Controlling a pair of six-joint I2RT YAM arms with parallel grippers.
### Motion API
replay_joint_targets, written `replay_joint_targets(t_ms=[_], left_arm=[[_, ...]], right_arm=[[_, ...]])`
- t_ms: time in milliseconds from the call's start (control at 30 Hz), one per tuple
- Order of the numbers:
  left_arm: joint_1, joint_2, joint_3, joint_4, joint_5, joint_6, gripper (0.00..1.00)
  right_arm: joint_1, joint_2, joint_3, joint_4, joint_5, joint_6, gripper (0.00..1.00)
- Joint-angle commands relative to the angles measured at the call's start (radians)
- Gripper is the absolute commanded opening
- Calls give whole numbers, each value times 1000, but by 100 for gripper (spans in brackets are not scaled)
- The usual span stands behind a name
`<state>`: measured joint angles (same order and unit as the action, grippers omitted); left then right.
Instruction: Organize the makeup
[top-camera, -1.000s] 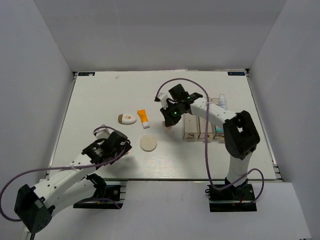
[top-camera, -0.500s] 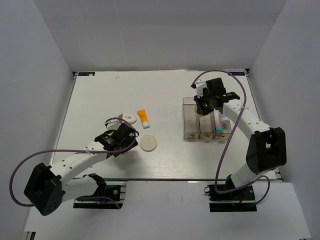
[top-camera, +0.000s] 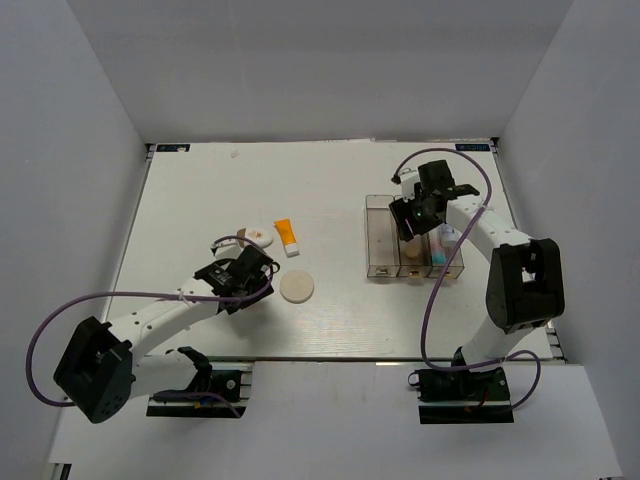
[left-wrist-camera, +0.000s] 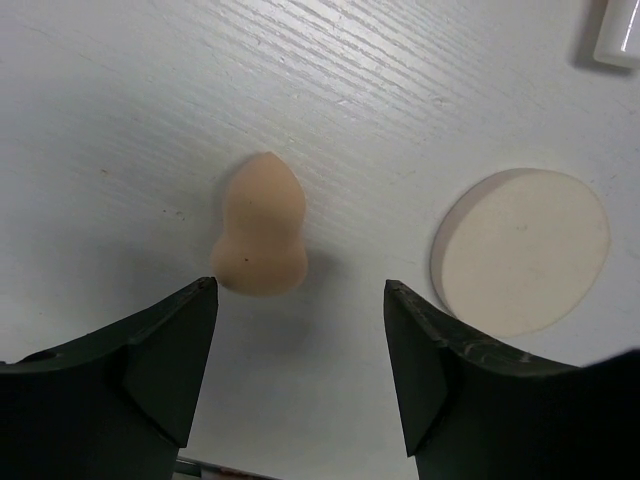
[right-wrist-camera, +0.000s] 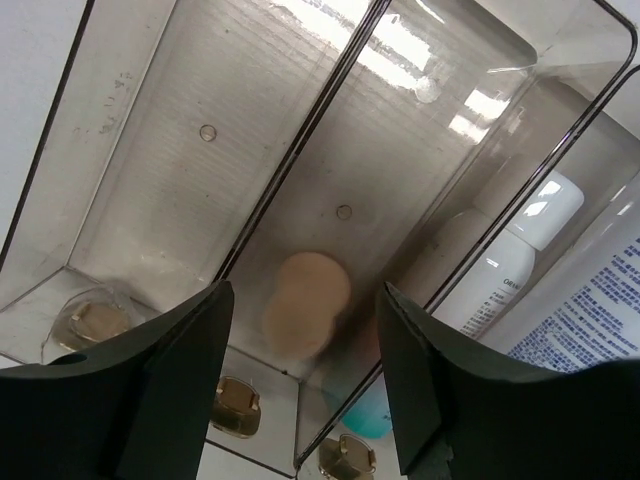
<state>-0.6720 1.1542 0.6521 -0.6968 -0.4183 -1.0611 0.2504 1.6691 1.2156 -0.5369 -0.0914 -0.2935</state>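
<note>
The right tool (top-camera: 415, 215) has just let go. A second ago it was shut on a sponge out over the surface (top-camera: 200, 200); now its jaws stand wide above the organizer (top-camera: 380, 240). The sponge (right-wrist-camera: 305, 300) lies on the floor of the middle compartment, at its near end. It looks slightly blurred in the right wrist view, so it may not be settled yet. Two bottles lie in the compartment to the right, and the left compartment holds nothing.

That puts three pieces of makeup away. The right tool is empty and, I judge, free to go for another.

The left tool (top-camera: 250, 270) hangs over the second sponge (left-wrist-camera: 260, 225). Its jaws are open and grip nothing. The sponge lies on the surface just ahead of the fingers, nearer the left one and not yet between them. The puff (left-wrist-camera: 520, 250) lies just beside it on the right. The tube (top-camera: 288, 237) and compact (top-camera: 254, 237) lie side by side a little farther back.

Four pieces remain on the surface. The second sponge looks like the next to go.
</note>
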Motion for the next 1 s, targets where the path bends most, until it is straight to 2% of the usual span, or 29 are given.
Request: replay_joint_targets(t_ms=[0, 100, 267, 333, 467, 500, 567, 600, 633, 700, 800, 867, 900, 967], left_arm=[[9, 15, 15, 2, -34, 16, 77], [9, 47, 20, 11, -34, 19, 69], [28, 117, 41, -7, -39, 29, 65], [28, 142, 38, -3, -34, 38, 61], [46, 151, 38, 11, -22, 53, 37], [46, 154, 40, 13, -22, 59, 27], [46, 142, 49, 2, -31, 59, 18], [46, 134, 53, 0, -31, 65, 8], [46, 110, 61, 5, -31, 76, 3], [46, 82, 95, 22, -17, 125, 0], [31, 23, 148, 173, 48, 238, 0], [31, 9, 173, 270, 177, 294, 0], [31, 9, 178, 377, 226, 340, 0], [31, 56, 211, 483, 387, 389, 0]], right_arm=[[-8, -14, 47, -14, -30, -12, 66], [-16, -35, 39, -9, -57, -12, 66], [-20, -84, 21, 12, -100, -6, 66], [-23, -100, 15, 12, -116, -1, 65], [-25, -127, -1, 25, -139, 1, 65], [-26, -134, -2, 32, -152, 1, 65], [-28, -160, -11, 46, -165, 2, 67], [-31, -179, -14, 55, -189, 2, 68], [-34, -192, -24, 63, -198, 2, 71], [-34, -233, -39, 86, -214, 10, 74], [-42, -285, -76, 156, -206, 36, 74], [-45, -310, -109, 219, -191, 63, 70], [-46, -324, -117, 244, -173, 70, 67], [-49, -333, -128, 256, -139, 94, 63]])
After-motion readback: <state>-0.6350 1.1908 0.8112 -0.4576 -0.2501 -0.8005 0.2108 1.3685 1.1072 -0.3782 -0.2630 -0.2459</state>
